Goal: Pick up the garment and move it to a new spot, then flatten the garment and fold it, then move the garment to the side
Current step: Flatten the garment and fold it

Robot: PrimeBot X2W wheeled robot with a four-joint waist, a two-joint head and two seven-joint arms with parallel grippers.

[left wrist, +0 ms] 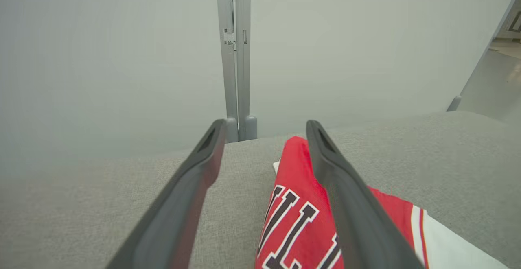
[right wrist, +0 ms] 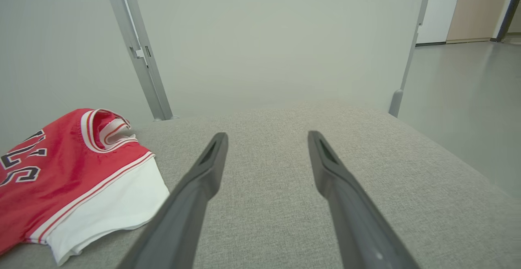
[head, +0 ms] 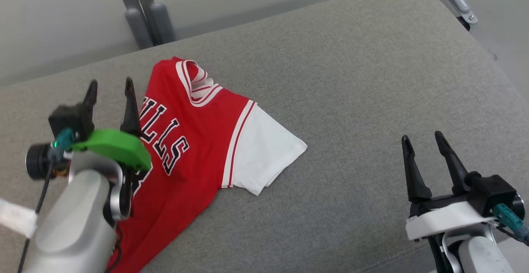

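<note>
Garment point(head: 202, 141), red with one white sleeve, is partly hidden behind the left gripper point(head: 110, 82); readable letters: "LLS". It and the right gripper point(head: 422, 136) stand spread, empty.

Your left gripper point(head: 110, 83) has two long dark fingers point(head: 130, 108) on a black block, and behind them you see a bright green cover point(head: 113, 147). A teal plug point(head: 64, 138) with a thin black cable point(head: 42, 194) sits beside a round black camera point(head: 36, 161). The forearm point(head: 74, 223) is silver. Your right gripper point(head: 422, 136) looks alike, but has a white cover point(head: 446, 219).
</note>
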